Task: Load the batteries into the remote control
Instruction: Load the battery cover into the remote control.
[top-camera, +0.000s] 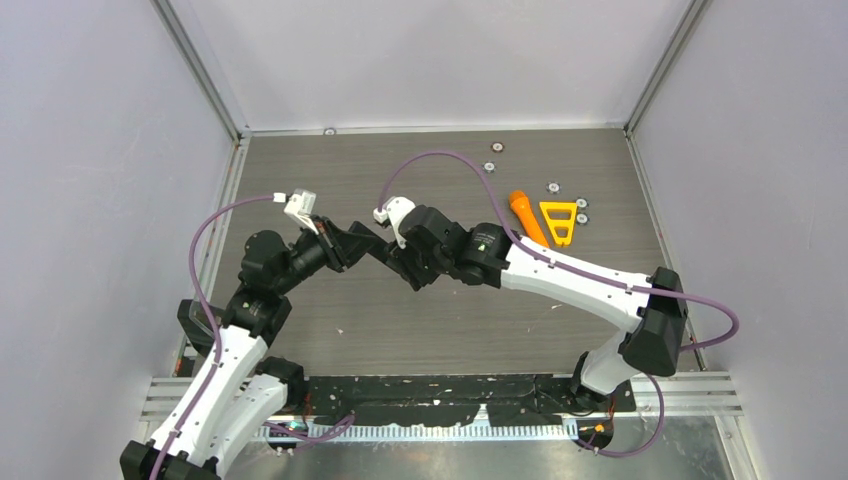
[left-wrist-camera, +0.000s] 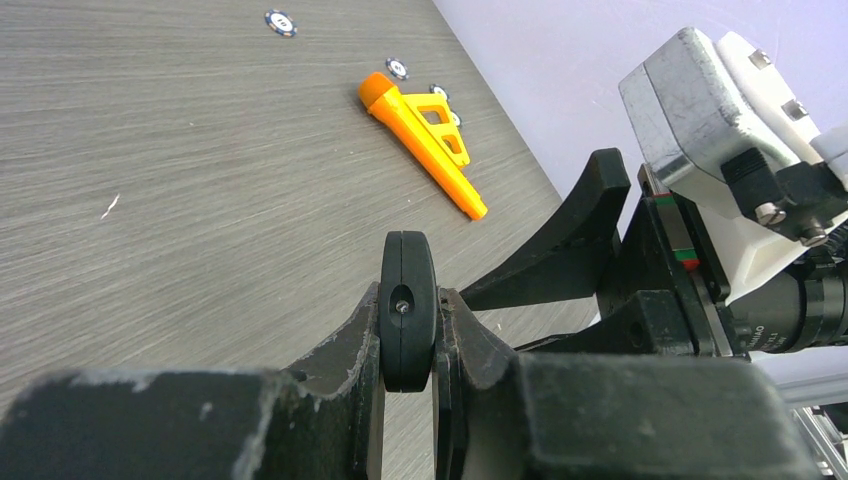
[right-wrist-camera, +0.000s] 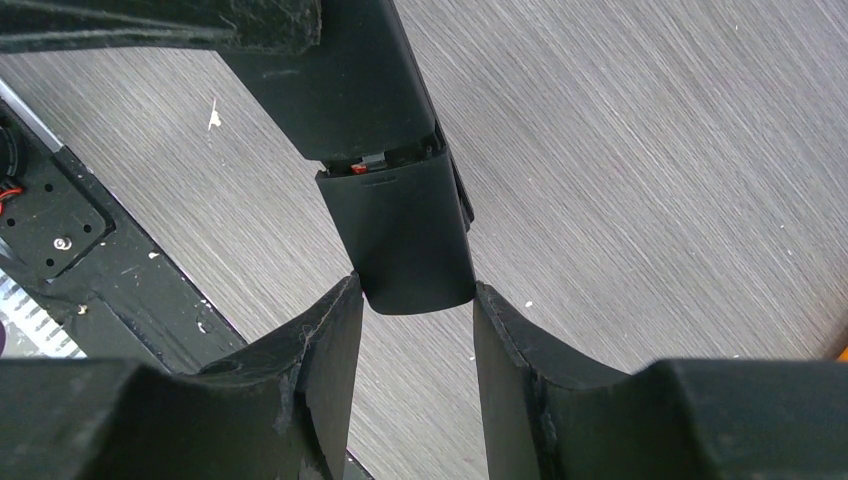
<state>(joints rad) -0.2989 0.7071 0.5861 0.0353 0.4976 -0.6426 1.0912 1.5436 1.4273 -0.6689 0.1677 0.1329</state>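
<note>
The remote control (top-camera: 383, 250) is a slim black bar held off the table between both grippers at mid-table. My left gripper (left-wrist-camera: 408, 300) is shut on it; that view shows the remote (left-wrist-camera: 406, 270) end-on, clamped between the fingers. My right gripper (right-wrist-camera: 413, 290) is shut on the tip of the remote's back cover (right-wrist-camera: 400, 230). The cover sits slightly offset from the body (right-wrist-camera: 340, 90). A red sliver (right-wrist-camera: 358, 169) shows at the seam, maybe the red-orange battery. The dark grey battery is hidden.
An orange flashlight (top-camera: 527, 218) and a yellow triangular frame (top-camera: 558, 220) lie at the back right, also in the left wrist view (left-wrist-camera: 420, 140). Several small round discs (top-camera: 490, 167) lie near them. A black strip (top-camera: 450, 395) runs along the near edge.
</note>
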